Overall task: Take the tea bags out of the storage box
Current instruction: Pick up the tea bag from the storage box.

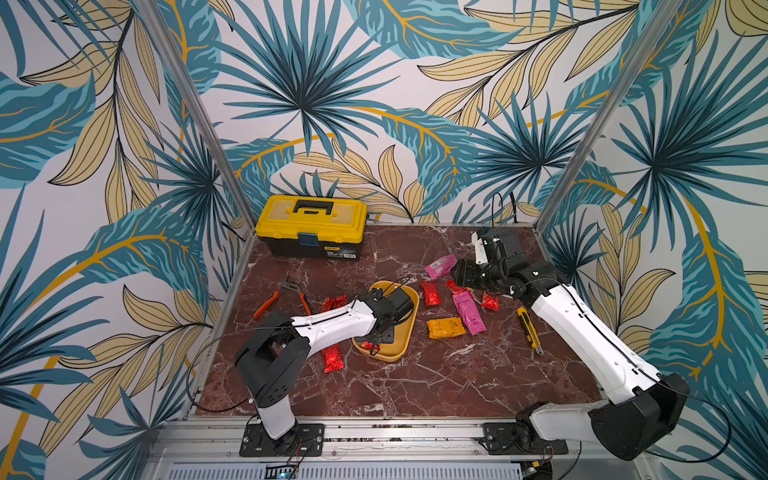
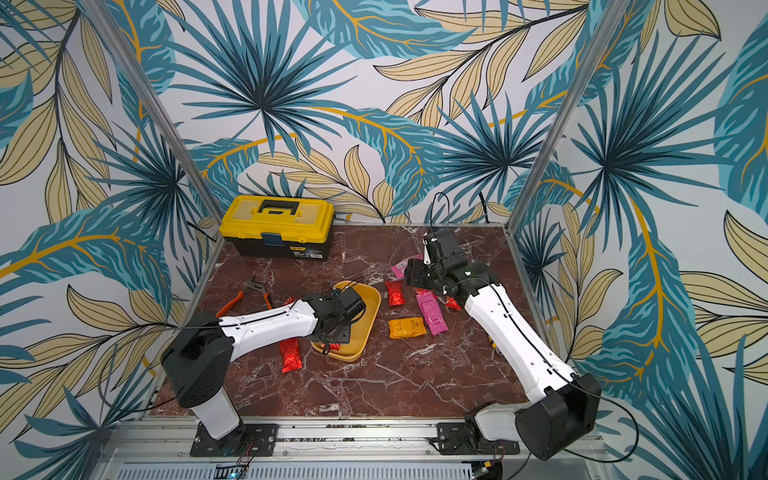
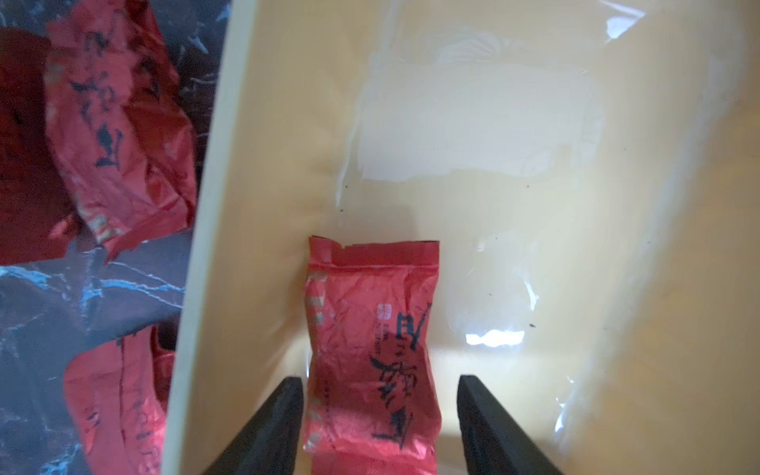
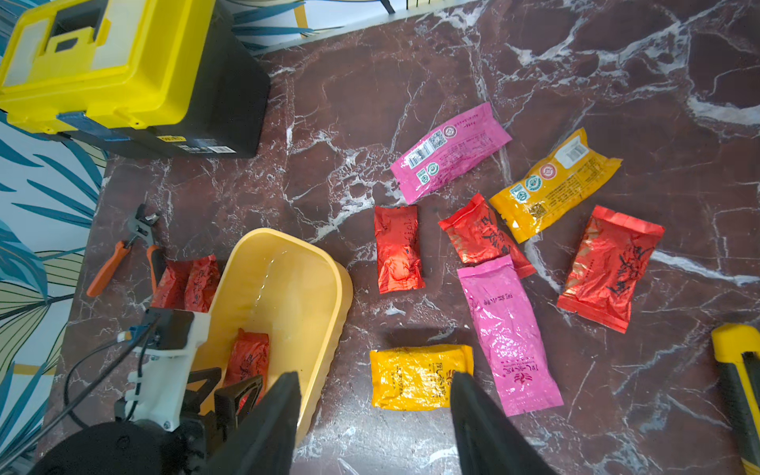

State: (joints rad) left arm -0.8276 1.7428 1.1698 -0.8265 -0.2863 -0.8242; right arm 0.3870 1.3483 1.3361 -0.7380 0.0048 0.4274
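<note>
A: Left gripper [image 3: 380,379]?
B: I see it open, down in the box [image 3: 230,205], straddling one red bag [image 3: 372,337]. One finger [image 3: 279,411] is at the bag's edge, just beside the box wall; the other is apart. The box is mid-frame in both top views.
A: Right gripper [image 4: 375,376]?
B: Open, empty, above the loose bags [image 1: 469,313] right of the box. Toolbox [image 1: 311,226] upper left, pliers [image 1: 286,295] below it, knife [image 1: 530,328] far right. Black script on the red bag; I can't read it.

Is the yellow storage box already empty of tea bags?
No, one red tea bag lies inside the storage box.
</note>
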